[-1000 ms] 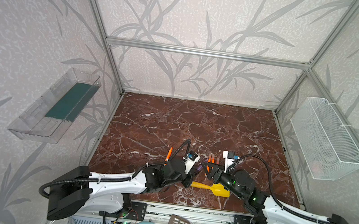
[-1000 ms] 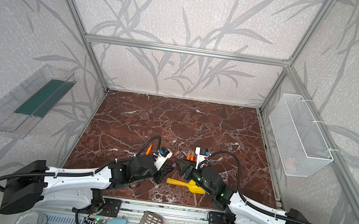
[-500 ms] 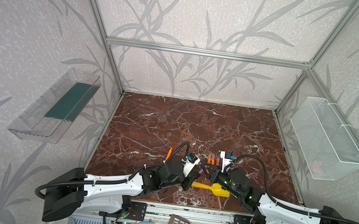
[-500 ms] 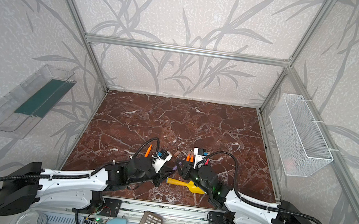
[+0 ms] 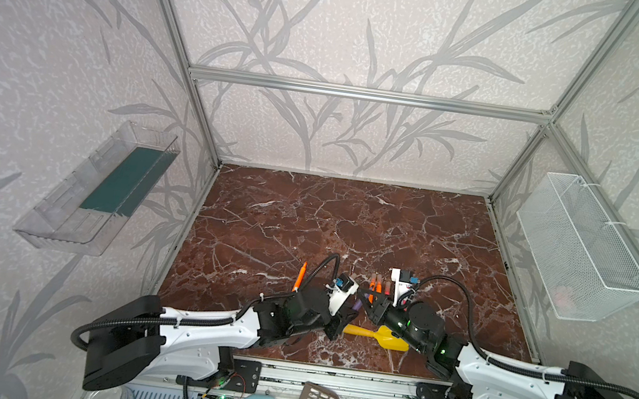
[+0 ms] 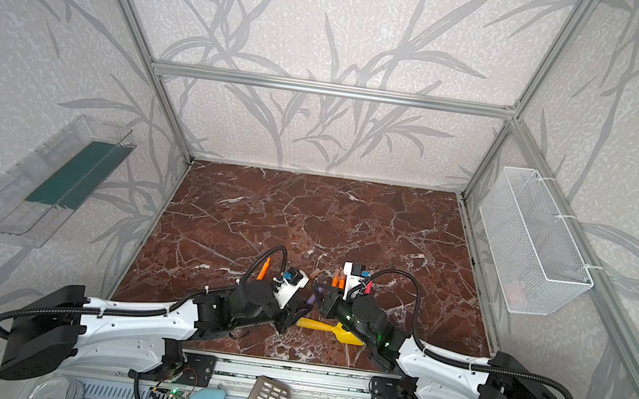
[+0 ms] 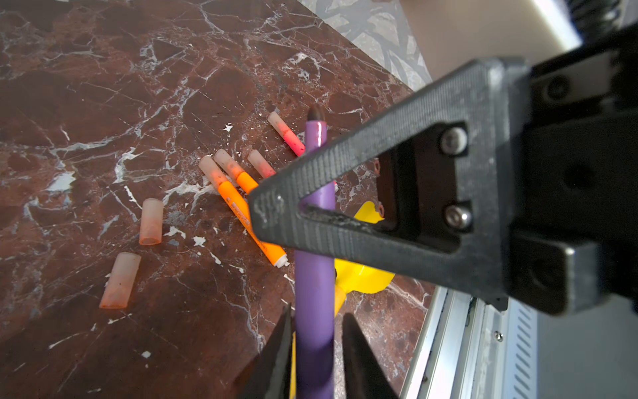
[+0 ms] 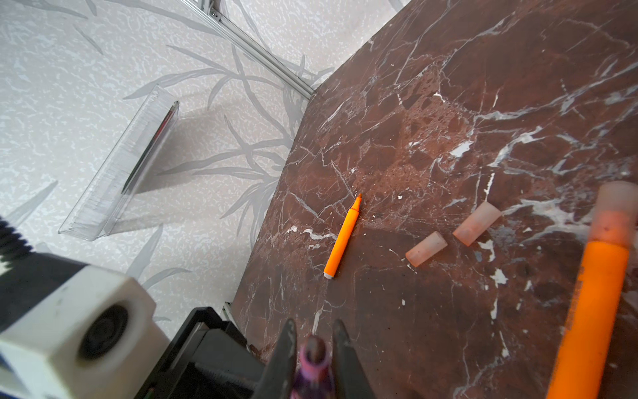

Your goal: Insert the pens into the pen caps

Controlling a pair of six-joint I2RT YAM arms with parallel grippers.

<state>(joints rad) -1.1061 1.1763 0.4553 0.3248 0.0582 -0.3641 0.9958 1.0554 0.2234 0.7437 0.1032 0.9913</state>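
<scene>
The right gripper is pinched tight on the purple pen, a little behind its dark tip. The left gripper stands narrowly parted round the rear half of the barrel, with a sliver of gap showing on either side. As I read it, the pen hangs from the right grip alone, between the two arms.

That grip sits towards one end, so I'd worry the long free end droops or the pen twists in the pads once the arm moves. The tip would then meet a cap crooked and shove it along the table instead of sliding in. The left fingers are so close that they could also snag the barrel when backing off.

The pen is in the air right over the handle of the yellow shovel. Just beyond the shovel lie four capped pens. Two empty caps lie beyond it too, nearer the left arm's side and apart from each other. One bare orange pen lies well off the shovel on that same side.
</scene>
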